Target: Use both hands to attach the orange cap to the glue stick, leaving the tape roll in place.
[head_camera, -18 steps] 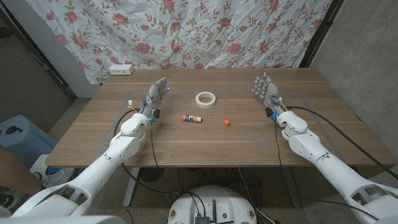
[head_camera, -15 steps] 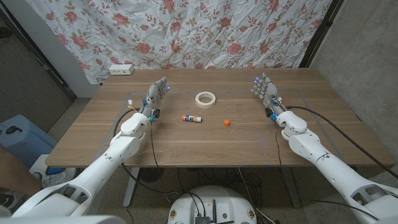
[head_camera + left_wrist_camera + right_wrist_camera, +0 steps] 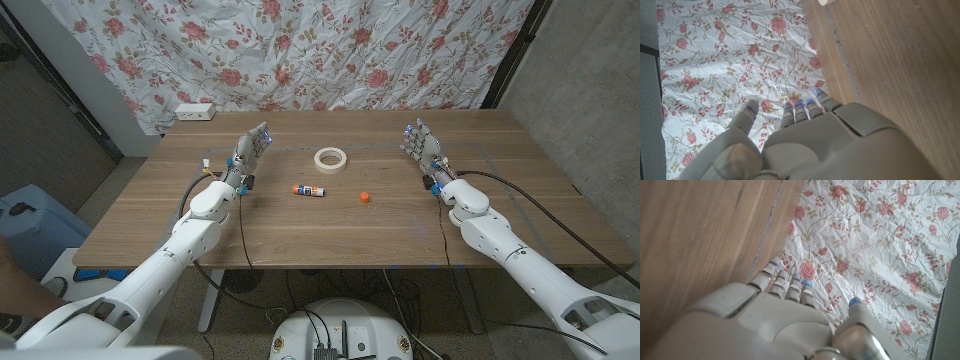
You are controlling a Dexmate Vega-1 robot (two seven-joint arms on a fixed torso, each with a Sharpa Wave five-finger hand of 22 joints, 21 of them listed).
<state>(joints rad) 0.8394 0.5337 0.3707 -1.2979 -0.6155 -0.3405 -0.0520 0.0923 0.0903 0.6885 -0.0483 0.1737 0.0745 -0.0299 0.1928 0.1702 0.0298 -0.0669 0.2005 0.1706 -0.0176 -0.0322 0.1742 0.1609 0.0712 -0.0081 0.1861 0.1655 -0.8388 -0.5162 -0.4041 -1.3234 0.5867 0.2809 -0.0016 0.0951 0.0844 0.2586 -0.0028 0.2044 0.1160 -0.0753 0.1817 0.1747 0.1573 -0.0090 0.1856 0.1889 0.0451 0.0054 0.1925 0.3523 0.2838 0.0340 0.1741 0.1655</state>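
Left hand (image 3: 249, 157) stands on edge at the table's left side, fingers straight and spread, holding nothing; right hand (image 3: 425, 150) mirrors it on the right side, likewise released and empty. The wrist views show the same: the left hand's fingers (image 3: 799, 111) and the right hand's fingers (image 3: 781, 282) extend toward the floral backdrop with nothing in them. Between the two hands, on the brown wooden table (image 3: 300, 230), nearest the robot lies the small round orange cap (image 3: 364, 197), sitting alone, right of centre. Just beyond it and to its left lies the short white glue stick with an orange and dark label (image 3: 309, 189), on its side. Its long axis runs roughly across the table, left to right; one end faces the cap, the other faces the left hand. Which end is the open one I cannot tell at this size. Stick and cap are near but apart. Farther back, beyond the stick, the flat cream-white roll of tape (image 3: 331, 158) lies on the table, apart from both. Judgement: task not yet begun; step in hand is the approach, neither part grasped. Next move likely calls for the left hand to reach in and take the stick by its body, the right to pinch the cap, then lift both and bring them together in line with the stick's axis. Both reaches should stay in front of the tape to leave it undisturbed.
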